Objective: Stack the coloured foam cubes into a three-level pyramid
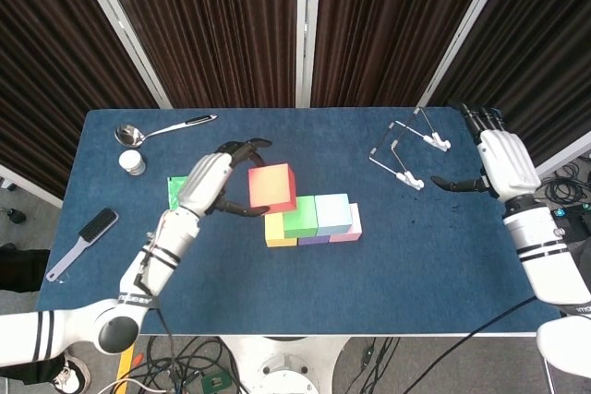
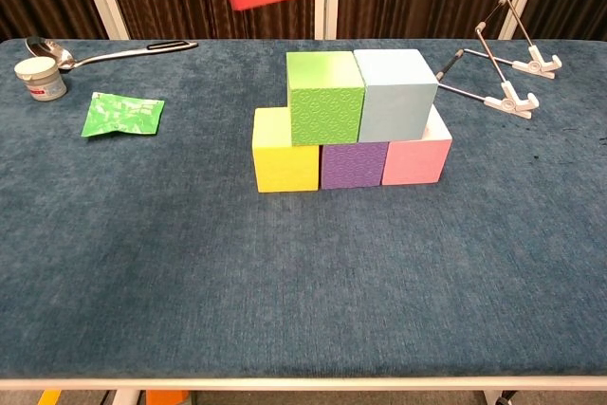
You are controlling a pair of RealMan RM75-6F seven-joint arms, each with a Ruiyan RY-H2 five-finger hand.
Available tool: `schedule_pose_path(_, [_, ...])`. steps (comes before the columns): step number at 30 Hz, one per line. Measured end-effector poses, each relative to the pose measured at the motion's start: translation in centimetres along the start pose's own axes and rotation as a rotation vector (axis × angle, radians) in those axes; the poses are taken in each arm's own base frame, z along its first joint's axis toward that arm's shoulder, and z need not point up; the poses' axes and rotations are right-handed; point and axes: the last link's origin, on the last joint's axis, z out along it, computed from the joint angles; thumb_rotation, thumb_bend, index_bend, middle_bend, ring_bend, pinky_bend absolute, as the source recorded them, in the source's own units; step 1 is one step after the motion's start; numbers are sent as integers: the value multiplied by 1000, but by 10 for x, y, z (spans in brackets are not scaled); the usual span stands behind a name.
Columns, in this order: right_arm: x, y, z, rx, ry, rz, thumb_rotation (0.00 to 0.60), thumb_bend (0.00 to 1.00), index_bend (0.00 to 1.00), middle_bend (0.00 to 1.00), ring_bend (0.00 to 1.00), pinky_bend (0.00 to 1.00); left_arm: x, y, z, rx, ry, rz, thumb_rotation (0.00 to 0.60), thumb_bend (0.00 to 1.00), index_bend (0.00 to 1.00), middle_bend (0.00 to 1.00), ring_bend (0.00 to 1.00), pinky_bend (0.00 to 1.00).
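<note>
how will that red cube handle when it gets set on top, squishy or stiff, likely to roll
The red cube is foam, so probably light with some give under the left robot hand. Flat faces suggest it won't roll. Its textured surface likely grips the green cube and light blue cube.

You have a red-orange cube (image 1: 271, 186) near the frame's centre, above a yellow cube (image 2: 285, 160), a purple cube (image 2: 352, 165) and a pink cube (image 2: 413, 160); a green cube (image 2: 325, 96) and a pale blue cube (image 2: 395, 93) with embossed textures top them. The table (image 2: 303, 272) is dark blue; a green packet (image 2: 120, 114) lies at left.
</note>
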Motion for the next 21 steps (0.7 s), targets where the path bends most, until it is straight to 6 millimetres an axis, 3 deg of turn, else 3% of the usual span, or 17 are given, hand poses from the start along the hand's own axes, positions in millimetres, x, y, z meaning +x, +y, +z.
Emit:
schedule_pose_path(12, [-6,23,-1,-36,-18,24,600,35,0,87,0,0,-27,17,38,69,-18,-41,600,223,186,668,235,94])
schedule_pose_path(21, [-8,29,1,-46,-25,27,600,35,0,87,0,0,-37,23,37,125,15,26,600,223,186,679,244,81])
